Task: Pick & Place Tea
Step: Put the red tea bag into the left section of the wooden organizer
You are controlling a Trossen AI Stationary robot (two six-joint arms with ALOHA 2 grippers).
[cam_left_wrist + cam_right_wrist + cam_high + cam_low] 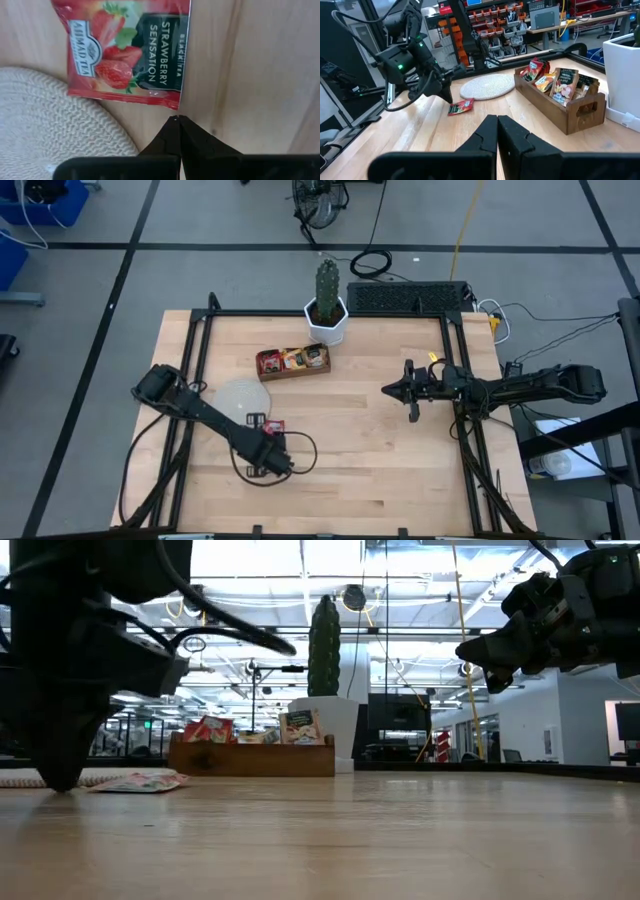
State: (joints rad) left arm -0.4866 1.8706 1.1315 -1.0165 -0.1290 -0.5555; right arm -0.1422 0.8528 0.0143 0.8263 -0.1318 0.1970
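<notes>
Beside the pale disc (45, 120), the left claw (178, 119), pressed together, nears a red "Ahmad Tea Strawberry Sensation" sachet (125, 50).

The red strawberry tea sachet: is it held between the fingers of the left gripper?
No. The red sachet lies flat on the table beside the round mat, and the left gripper is shut just short of it.

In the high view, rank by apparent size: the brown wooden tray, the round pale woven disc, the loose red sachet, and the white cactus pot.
1. Brown wooden tray.
2. Round pale woven disc, close to the tray, so that order is unsure.
3. White cactus pot.
4. Loose red strawberry sachet, clearly smallest.
</notes>
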